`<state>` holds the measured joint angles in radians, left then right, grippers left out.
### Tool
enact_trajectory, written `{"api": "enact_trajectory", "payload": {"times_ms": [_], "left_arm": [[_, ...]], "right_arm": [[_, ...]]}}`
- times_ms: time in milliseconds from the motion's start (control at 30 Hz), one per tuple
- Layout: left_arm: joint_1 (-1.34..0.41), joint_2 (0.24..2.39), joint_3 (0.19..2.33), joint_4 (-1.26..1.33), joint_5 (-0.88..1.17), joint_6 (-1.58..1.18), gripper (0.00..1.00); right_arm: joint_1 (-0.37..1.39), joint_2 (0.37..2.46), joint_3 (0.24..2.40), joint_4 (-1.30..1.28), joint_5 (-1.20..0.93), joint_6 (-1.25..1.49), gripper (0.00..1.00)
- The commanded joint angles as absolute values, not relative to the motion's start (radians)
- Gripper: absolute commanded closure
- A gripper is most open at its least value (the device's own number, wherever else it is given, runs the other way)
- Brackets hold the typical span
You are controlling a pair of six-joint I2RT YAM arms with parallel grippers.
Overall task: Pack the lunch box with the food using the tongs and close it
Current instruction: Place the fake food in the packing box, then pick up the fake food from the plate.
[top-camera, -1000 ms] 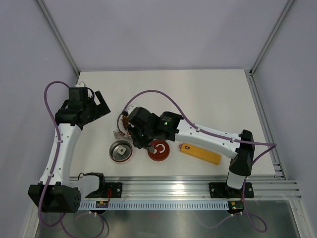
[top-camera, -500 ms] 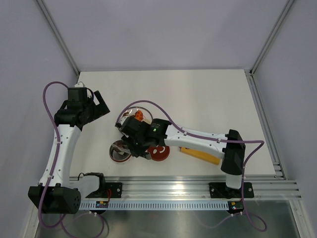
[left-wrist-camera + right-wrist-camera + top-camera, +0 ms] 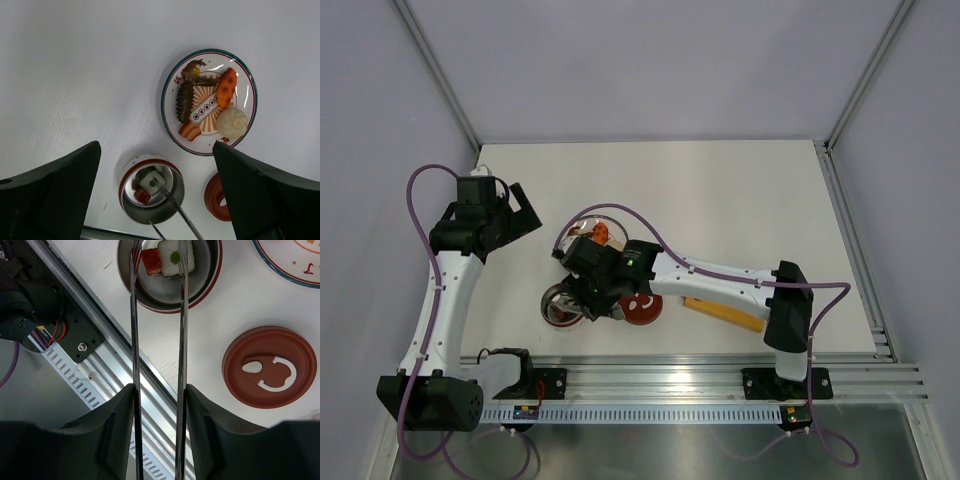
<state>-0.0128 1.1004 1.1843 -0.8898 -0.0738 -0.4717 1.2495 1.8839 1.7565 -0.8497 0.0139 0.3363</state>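
Right tool (image 3: 157, 392) holding tongs (image 3: 182, 330), tips within lunch box (image 3: 150, 296)

Swung the right claw (image 3: 159, 395) with the tongs (image 3: 182, 340) down and left in the top view, off the plate (image 3: 164, 102) and over the lunch box (image 3: 557, 303), now mostly hidden beneath. Bared an orange piece (image 3: 601, 232) on the plate. Brought the right forearm (image 3: 720, 275) across the back edge of the yellow bar (image 3: 728, 313).
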Motion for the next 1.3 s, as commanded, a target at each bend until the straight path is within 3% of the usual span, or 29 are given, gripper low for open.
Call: {"api": "enact_trajectory", "payload": {"times_ms": [0,533,1267], "left_arm": [[-0.008,1.078,1.198,-0.862,-0.087,-0.469,0.01],[-0.008,1.075,1.187,-0.856,-0.083,-0.468,0.01],[-0.008,1.081,1.183,-0.850,-0.087,-0.460,0.01]], "right_arm": [[1.259,1.871,1.778,-0.821,0.011,0.325,0.49],[1.226,1.753,1.781,-0.825,0.236,0.308,0.49],[1.100,1.836,1.698,-0.802,0.140,0.304,0.46]]}}
